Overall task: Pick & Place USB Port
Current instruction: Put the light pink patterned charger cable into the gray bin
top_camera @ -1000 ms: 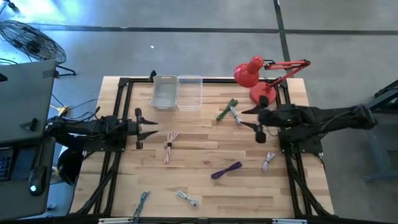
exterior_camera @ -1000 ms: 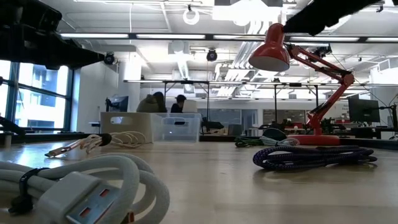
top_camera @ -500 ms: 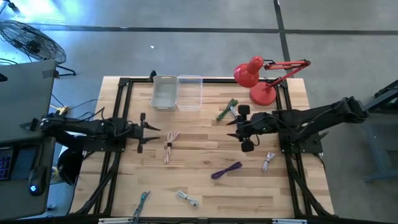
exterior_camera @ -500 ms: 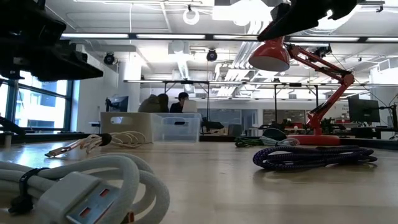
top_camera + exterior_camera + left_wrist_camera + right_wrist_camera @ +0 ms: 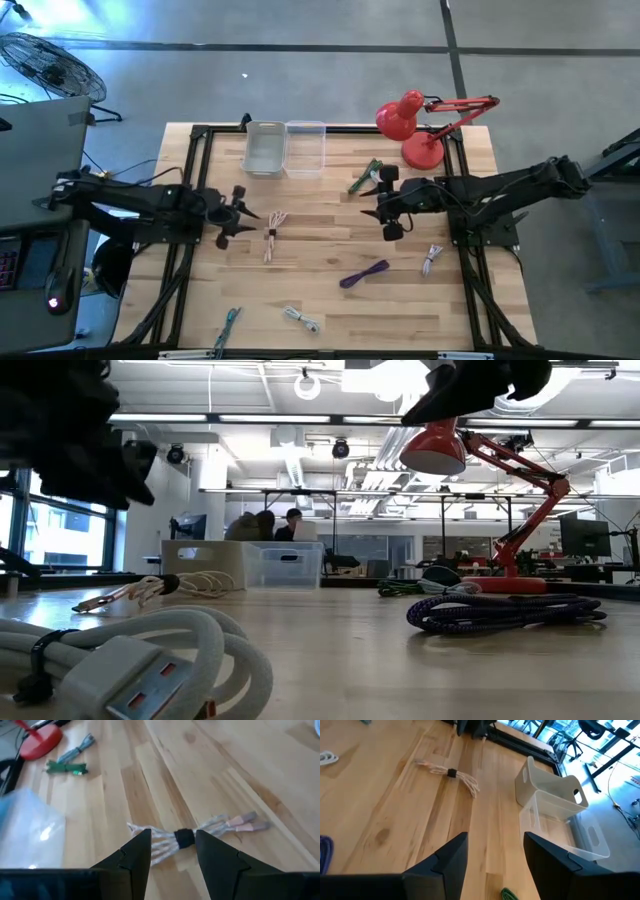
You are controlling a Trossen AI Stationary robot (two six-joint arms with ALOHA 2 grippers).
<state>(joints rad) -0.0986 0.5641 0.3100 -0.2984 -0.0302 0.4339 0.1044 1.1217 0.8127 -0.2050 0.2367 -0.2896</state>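
White cable [image 5: 120,660] cut by frame edge

Two dark, jointed arms, each ending in a hand with two black wedge-shaped fingers [image 5: 134,855].

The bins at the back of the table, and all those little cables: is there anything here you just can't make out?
- White bin and clear bin: the inside looks empty in the high view, walls hide it in the low view.
- Green cable: its plug type is too small to tell from above.
- White cable: cut off by the low view's edge.
- Left gripper: only a dark blur in the low view.
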